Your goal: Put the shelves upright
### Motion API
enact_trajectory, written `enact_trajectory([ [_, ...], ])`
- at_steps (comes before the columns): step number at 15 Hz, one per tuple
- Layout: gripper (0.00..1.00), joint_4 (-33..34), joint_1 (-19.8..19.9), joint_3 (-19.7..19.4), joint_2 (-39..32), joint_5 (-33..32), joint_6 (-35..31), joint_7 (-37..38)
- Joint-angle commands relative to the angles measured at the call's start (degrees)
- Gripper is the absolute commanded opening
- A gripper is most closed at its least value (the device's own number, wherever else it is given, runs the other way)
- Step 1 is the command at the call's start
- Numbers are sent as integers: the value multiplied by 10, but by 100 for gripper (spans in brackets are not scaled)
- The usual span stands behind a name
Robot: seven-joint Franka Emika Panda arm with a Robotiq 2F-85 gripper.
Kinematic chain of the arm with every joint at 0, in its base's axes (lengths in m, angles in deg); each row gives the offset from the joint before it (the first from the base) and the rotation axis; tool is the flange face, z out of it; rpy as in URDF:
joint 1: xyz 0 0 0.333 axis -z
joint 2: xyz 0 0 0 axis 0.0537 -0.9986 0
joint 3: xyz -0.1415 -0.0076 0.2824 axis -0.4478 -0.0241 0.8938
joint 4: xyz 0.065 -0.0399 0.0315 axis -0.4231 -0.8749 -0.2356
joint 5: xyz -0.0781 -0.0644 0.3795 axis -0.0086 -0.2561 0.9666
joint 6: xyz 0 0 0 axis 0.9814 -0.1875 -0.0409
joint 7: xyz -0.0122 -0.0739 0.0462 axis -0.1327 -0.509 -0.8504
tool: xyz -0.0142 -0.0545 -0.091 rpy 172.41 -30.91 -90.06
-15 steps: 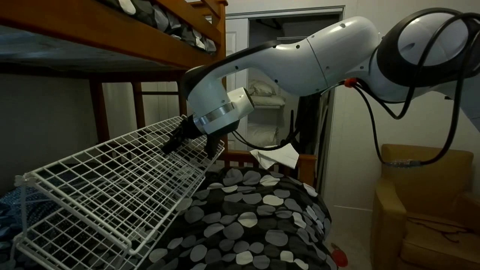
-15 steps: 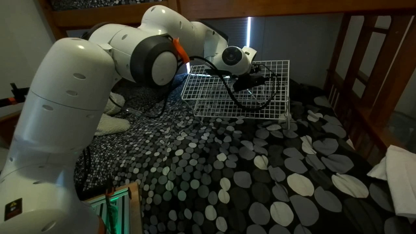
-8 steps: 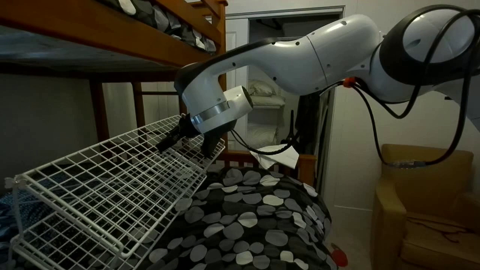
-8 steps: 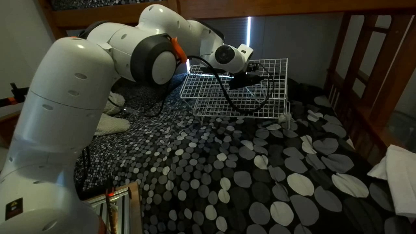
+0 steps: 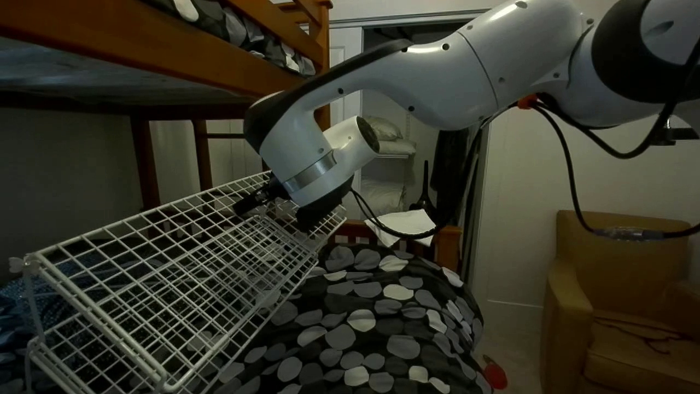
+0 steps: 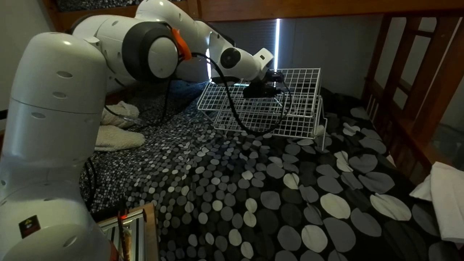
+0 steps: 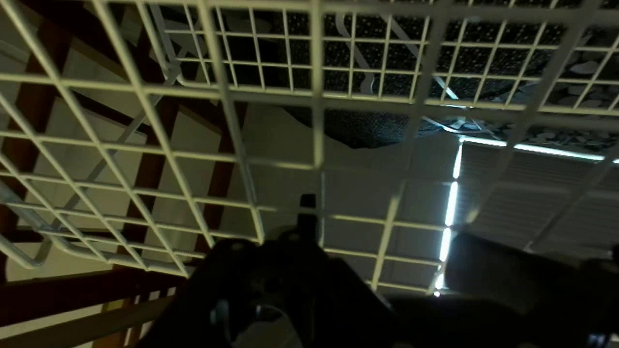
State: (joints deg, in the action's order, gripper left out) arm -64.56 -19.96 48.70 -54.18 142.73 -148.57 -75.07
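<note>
1. The shelves are right at the jaws: the gripper is partly open and closing on a wire of their upper mesh.
2. In the wrist view the lower tier lies beyond the jaws.
3. In an exterior view the long axis runs past the jaws, its near end toward that camera, the mesh tilted.
4. In an exterior view a wire leg stands out to one side of the jaws.
5. An armchair, well apart from the jaws, shows in an exterior view but not the wrist view.
</note>
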Motion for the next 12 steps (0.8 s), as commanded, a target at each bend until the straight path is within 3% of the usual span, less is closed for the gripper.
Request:
enact_trajectory([
  [1,33,-47,-81,-69,56,78,-43,-6],
  [2,21,-46,-100,-83,60,107,-59,-24],
  [4,8,-32,-123,-92,65,167,-90,-62],
  [7,0,12,-129,-71,66,277,-157,-158],
  [12,0,152,-109,-15,43,456,-281,-304],
])
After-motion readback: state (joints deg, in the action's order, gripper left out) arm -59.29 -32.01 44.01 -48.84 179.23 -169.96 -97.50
